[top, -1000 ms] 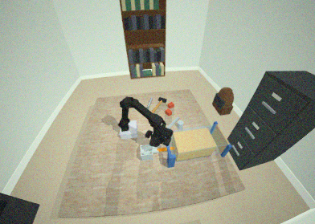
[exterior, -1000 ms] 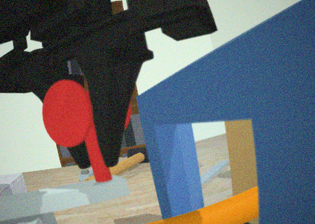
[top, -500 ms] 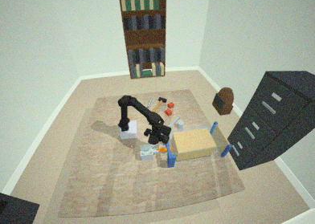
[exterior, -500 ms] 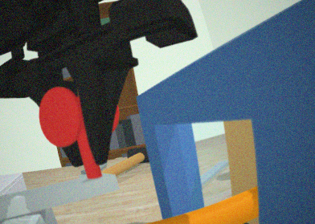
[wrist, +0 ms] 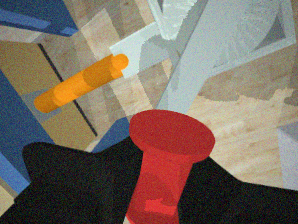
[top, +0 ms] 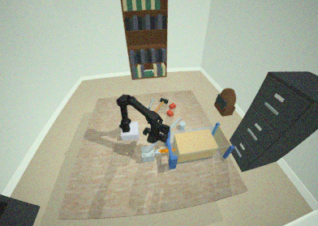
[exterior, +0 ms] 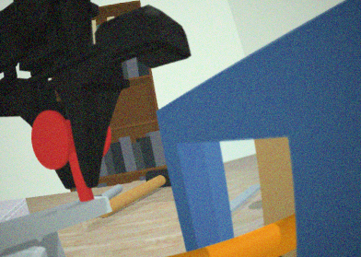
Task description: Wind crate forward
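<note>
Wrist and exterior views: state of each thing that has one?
hand: shut on the red winch handle
red winch handle: gripped, seated on the grey crank arm
grey crank arm: lying flat on the winch
orange strap: stretched toward the blue frame
blue frame: upright

Blue frame post (top: 172, 159) stands just right of winch (top: 148, 154); tan crate (top: 195, 143) behind it. Tools (top: 161, 104) crowd far side. Open rug (top: 122, 186) near side & left.
</note>
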Controlling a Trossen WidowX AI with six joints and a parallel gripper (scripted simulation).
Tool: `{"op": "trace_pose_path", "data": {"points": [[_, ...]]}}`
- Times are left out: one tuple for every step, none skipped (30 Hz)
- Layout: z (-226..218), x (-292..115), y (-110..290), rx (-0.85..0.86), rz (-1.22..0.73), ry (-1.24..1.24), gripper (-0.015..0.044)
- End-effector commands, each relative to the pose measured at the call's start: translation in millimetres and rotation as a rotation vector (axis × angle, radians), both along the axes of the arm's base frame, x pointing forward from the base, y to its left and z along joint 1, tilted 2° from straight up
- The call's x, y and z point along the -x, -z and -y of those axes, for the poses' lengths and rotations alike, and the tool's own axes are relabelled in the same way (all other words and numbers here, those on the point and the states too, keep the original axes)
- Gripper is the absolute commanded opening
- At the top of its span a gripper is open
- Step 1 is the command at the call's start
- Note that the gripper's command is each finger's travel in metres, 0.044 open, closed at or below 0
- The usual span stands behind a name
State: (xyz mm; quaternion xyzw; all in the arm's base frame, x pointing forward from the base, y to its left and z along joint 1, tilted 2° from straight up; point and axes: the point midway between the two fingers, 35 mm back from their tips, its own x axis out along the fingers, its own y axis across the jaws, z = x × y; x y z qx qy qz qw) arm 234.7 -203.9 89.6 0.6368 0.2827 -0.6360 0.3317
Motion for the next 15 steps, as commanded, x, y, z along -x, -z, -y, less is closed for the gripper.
{"op": "trace_pose_path", "data": {"points": [[-11.2,6.9,0.0,-0.015,-0.008,-0.003,0.0],[-12.1,7.8,0.1,-0.015,-0.008,-0.003,0.0],[-13.4,9.3,0.2,-0.015,-0.008,-0.003,0.0],[-14.2,10.1,0.3,-0.015,-0.008,-0.003,0.0],[-15.6,11.7,0.4,-0.015,-0.008,-0.003,0.0],[-16.3,12.6,0.5,-0.015,-0.008,-0.003,0.0],[-17.6,14.2,0.6,-0.015,-0.008,-0.003,0.0],[-18.4,15.1,0.7,-0.016,-0.008,-0.003,0.0],[-19.6,16.7,0.8,-0.016,-0.008,-0.003,0.0],[-20.3,17.7,0.9,-0.016,-0.008,-0.003,0.0],[-21.5,19.3,1.0,-0.016,-0.008,-0.003,0.0],[-22.2,20.3,1.0,-0.016,-0.009,-0.003,0.0],[-23.3,22.0,1.2,-0.016,-0.009,-0.003,0.0],[-23.9,23.0,1.2,-0.016,-0.009,-0.003,0.0],[-25.0,24.7,1.3,-0.016,-0.009,-0.003,0.0]]}}
